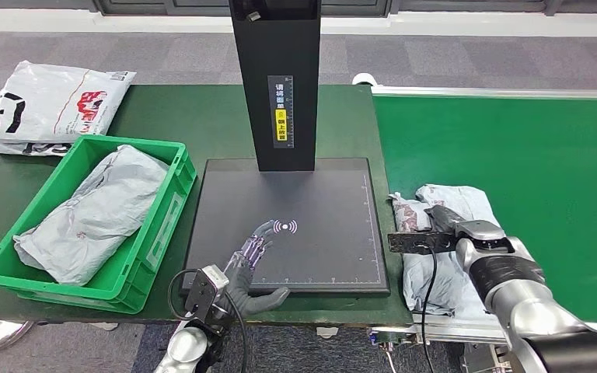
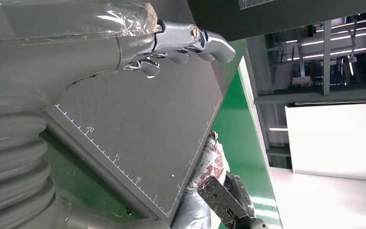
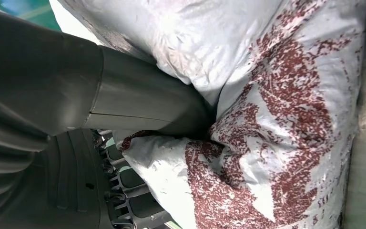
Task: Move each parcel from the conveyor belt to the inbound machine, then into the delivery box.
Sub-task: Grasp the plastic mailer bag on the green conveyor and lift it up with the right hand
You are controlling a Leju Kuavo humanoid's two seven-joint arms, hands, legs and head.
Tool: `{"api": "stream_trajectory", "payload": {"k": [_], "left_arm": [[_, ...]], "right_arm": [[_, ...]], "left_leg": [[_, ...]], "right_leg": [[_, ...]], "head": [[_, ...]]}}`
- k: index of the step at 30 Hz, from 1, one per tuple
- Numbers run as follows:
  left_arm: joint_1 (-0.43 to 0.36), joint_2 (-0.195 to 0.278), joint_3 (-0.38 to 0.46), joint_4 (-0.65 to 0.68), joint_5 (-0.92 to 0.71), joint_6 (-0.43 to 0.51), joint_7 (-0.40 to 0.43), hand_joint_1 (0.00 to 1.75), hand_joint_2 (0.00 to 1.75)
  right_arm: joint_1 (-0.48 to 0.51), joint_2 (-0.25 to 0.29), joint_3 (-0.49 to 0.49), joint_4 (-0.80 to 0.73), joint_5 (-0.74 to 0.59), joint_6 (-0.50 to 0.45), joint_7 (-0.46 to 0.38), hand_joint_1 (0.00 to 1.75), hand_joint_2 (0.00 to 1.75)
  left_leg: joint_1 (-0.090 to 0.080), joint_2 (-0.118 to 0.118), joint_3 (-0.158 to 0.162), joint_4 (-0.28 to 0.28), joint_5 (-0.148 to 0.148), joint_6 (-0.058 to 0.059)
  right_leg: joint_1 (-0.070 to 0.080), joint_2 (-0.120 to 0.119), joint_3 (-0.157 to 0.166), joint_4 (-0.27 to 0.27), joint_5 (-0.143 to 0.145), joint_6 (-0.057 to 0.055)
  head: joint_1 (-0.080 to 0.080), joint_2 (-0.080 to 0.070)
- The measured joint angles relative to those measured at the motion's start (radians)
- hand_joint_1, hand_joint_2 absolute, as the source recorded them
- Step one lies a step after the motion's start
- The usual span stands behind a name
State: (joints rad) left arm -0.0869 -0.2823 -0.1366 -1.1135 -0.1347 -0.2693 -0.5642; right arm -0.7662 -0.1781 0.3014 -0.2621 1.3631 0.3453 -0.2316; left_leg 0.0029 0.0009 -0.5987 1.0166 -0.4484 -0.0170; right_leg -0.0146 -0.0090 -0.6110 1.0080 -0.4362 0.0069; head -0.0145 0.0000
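A grey parcel (image 1: pixel 435 233) with red print lies on the conveyor belt (image 1: pixel 528 155), just beside the right edge of the inbound machine (image 1: pixel 311 225); it is gripped by the right hand (image 1: pixel 455 225), thumb pressed in. The left hand (image 1: pixel 253 260) is held spread and empty over the machine's near edge. The delivery box (image 1: pixel 163 225), left of the machine, holds another parcel (image 1: pixel 97 210).
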Motion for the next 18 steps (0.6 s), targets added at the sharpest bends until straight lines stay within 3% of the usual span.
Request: {"api": "stream_trajectory", "payload": {"k": [5, 9, 12, 15, 18], "left_arm": [[0.001, 0.001, 0.0, 0.0, -0.002, 0.001, 0.0, 0.0, 1.75], [0.006, 0.002, 0.0, -0.005, -0.012, 0.002, 0.0, 0.0, 1.75], [0.017, 0.002, 0.0, -0.017, -0.027, 0.019, 0.005, 0.0, 1.75], [0.043, 0.002, 0.0, -0.045, -0.044, 0.041, 0.015, 0.0, 1.75], [0.061, 0.002, 0.0, -0.067, -0.052, 0.046, 0.018, 0.0, 1.75]], "right_arm": [[0.009, 0.0, -0.001, -0.002, -0.046, -0.072, -0.002, 1.75, 1.75], [0.03, -0.003, -0.041, -0.017, -0.2, -0.176, -0.067, 1.75, 1.75], [0.042, -0.01, -0.126, -0.051, -0.4, -0.237, -0.143, 1.75, 1.75], [0.026, -0.014, -0.26, -0.113, -0.605, -0.247, -0.132, 1.75, 1.75], [-0.005, -0.022, -0.362, -0.162, -0.662, -0.231, -0.119, 1.75, 1.75]], "left_leg": [[0.0, 0.0, 0.0, 0.0, 0.0, 0.0], [0.0, 0.0, -0.001, 0.0, 0.0, 0.0], [0.0, 0.0, -0.004, 0.0, 0.0, 0.0], [0.0, -0.002, -0.006, 0.0, 0.001, 0.0], [0.0, -0.003, -0.006, 0.0, 0.002, 0.001]], "right_leg": [[0.0, 0.0, 0.0, 0.0, 0.0, 0.0], [0.0, 0.0, -0.001, 0.0, 0.0, 0.0], [-0.001, 0.0, -0.003, 0.0, 0.001, 0.0], [-0.001, -0.002, -0.005, 0.0, 0.001, 0.0], [-0.001, -0.004, -0.004, 0.0, 0.001, 0.0]], "head": [[0.0, 0.0], [0.0, 0.0], [0.0, 0.0], [0.0, 0.0], [0.0, 0.0]]}}
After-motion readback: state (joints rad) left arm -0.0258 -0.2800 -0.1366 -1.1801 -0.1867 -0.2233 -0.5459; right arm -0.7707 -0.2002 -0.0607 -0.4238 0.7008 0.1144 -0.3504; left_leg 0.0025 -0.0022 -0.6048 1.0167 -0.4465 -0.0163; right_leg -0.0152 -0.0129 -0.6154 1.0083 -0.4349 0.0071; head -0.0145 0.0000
